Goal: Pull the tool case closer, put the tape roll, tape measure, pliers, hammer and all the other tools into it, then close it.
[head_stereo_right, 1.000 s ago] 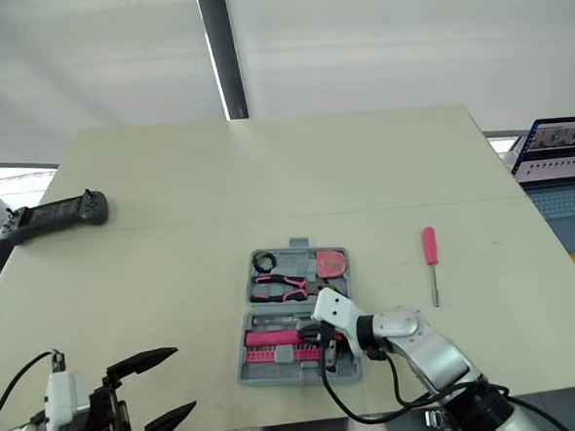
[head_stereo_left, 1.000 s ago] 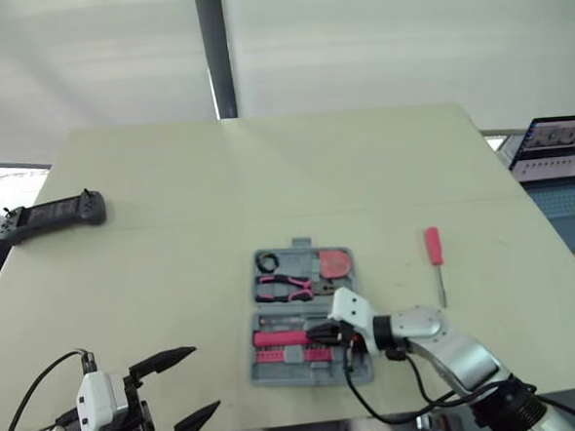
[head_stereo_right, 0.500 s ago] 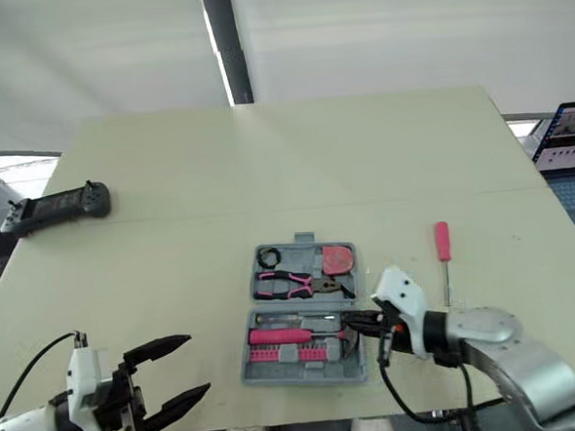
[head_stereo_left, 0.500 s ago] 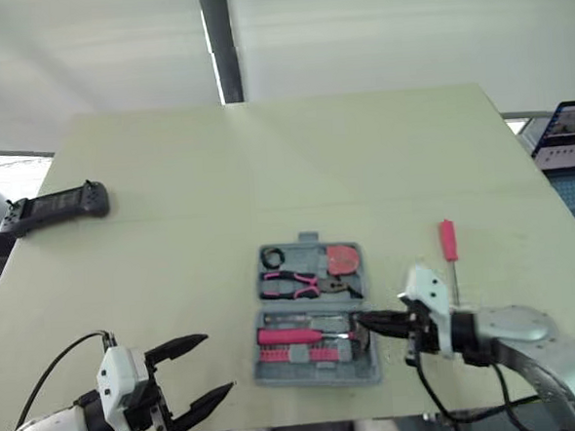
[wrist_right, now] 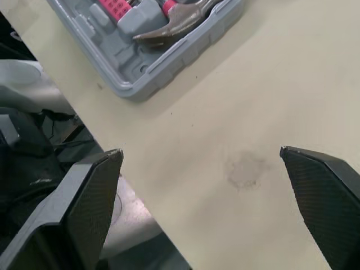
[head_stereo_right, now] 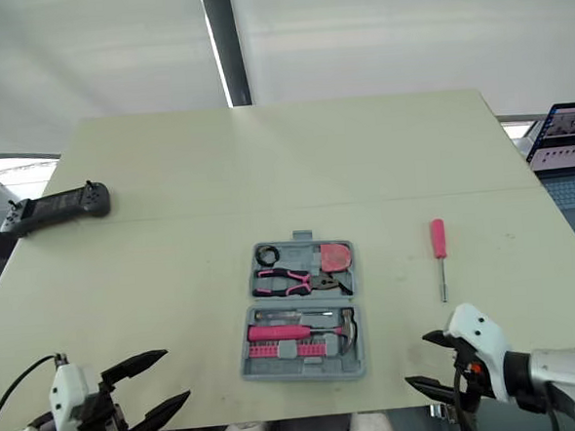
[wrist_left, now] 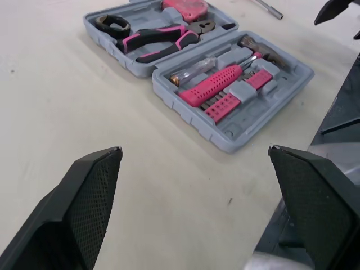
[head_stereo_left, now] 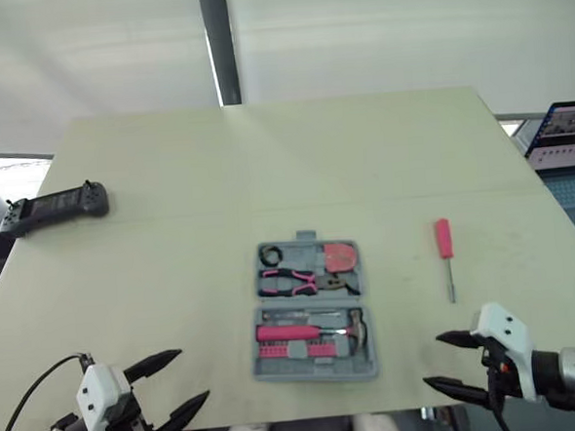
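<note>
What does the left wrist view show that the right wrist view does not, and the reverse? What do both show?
Left wrist view: pliers, tape roll and tape measure lying in the open tool case. Right wrist view: a faint stain on the table. Both: the grey case with the hammer in it.

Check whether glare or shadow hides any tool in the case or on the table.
Left eye view: even light on the table, no glare; the case throws only a thin shadow, and the screwdriver is plain. Left wrist view: pliers and hammer evenly lit. Right wrist view: soft shadow beside the case corner; the faint mark looks like a stain, not shadow.
</note>
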`<move>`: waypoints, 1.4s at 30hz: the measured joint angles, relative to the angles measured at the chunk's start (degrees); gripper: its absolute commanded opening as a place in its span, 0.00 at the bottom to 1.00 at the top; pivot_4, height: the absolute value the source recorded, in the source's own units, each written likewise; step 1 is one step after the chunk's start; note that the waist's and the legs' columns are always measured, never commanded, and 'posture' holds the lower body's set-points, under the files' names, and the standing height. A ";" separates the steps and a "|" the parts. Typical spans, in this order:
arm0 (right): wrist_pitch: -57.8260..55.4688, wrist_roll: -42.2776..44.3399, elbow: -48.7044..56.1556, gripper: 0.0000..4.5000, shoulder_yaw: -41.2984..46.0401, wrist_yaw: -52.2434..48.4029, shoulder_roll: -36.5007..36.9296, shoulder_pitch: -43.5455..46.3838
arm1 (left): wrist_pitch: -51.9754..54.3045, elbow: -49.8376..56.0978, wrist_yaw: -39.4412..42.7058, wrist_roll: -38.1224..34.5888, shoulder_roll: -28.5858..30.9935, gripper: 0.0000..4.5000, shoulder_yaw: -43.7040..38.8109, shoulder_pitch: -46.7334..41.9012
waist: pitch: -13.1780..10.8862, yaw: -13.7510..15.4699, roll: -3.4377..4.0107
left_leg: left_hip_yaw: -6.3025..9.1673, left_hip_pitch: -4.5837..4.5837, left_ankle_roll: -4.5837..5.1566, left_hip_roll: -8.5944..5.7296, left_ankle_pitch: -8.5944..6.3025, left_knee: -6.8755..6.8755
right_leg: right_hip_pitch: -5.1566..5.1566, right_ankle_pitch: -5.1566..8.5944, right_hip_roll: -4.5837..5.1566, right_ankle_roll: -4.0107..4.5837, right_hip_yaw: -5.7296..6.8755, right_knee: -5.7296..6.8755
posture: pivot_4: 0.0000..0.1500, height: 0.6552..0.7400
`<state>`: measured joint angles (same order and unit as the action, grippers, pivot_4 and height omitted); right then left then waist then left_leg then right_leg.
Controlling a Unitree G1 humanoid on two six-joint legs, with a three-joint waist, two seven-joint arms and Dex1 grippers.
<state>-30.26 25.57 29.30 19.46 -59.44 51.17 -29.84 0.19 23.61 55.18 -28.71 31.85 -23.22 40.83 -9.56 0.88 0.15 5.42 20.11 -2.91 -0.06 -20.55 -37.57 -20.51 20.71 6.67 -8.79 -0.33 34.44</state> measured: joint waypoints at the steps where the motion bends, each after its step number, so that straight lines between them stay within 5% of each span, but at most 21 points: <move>1: 0.66 0.00 -0.04 0.99 0.93 -0.51 0.00 -0.88 | -0.82 -0.02 0.01 0.00 -0.45 1.00 -0.85 0.61 | -0.01 0.03 -0.02 | -0.01 0.01 0.00 0.00 0.00 0.00 | -0.01 0.00 0.00 0.00 0.00 -0.01 | 1.00 1.00; 8: 5.12 -0.39 -0.23 0.99 4.07 -2.11 -0.34 -4.82 | -6.00 -2.33 1.87 0.13 -1.70 1.00 -5.00 3.31 | -0.11 0.37 -0.13 | -0.02 0.00 0.00 0.00 0.00 -0.03 | 0.02 -0.01 -0.01 0.04 0.00 -0.02 | 1.00 1.00; 27: 5.99 -2.40 -1.05 0.99 1.08 -0.59 -2.15 -2.32 | -3.85 0.55 -0.06 0.81 -1.59 1.00 -0.19 1.15 | -0.12 0.43 -0.12 | 0.00 0.01 0.00 -0.01 0.00 -0.13 | 0.05 -0.05 0.00 0.02 -0.02 0.03 | 1.00 1.00; 42: -11.89 -1.95 -4.74 0.99 0.85 15.58 -8.10 10.98 | 1.14 4.67 5.57 -4.87 4.05 1.00 7.15 -13.12 | -0.12 -0.48 0.06 | 0.05 -0.01 -0.08 0.00 0.05 -0.26 | -0.02 -0.05 -0.02 0.02 0.00 0.36 | 1.00 1.00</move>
<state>-42.15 23.62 24.56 20.30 -43.86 43.08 -18.86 1.34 28.28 60.75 -33.57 35.91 -16.07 27.71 -9.68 0.40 0.21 5.47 20.10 -2.99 -0.06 -20.50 -37.83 -20.53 20.66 6.65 -8.76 -0.32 34.79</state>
